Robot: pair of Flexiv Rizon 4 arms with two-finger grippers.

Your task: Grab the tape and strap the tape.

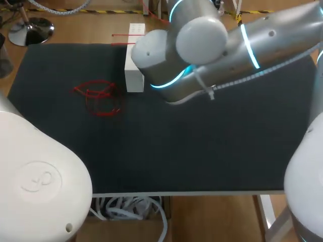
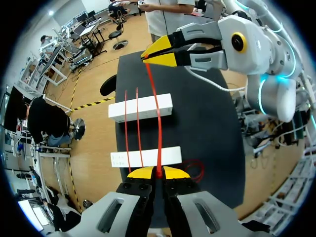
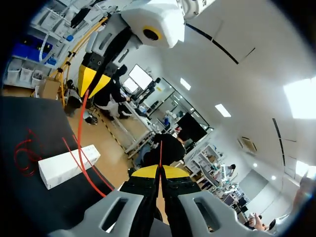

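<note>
Both pairs of jaws are pinched shut on the red tape (image 2: pixel 158 133), which is stretched between them.

Our left jaws grip one end and our right jaws, out ahead, grip the other. The span points straight away from the left jaws, and its long axis crosses the nearer white box (image 2: pixel 145 157) and the farther white box (image 2: pixel 140 107) at about a right angle. Two more red strands (image 2: pixel 132 128) lie across both boxes, and a loose coil (image 1: pixel 98 98) rests on the counter (image 1: pixel 202 151) near the boxes. We judge the grip the weak point. The tape is thin, so a hard pull could slide it out of either pinch or drag the boxes askew, and the slack coil could snag.
</note>
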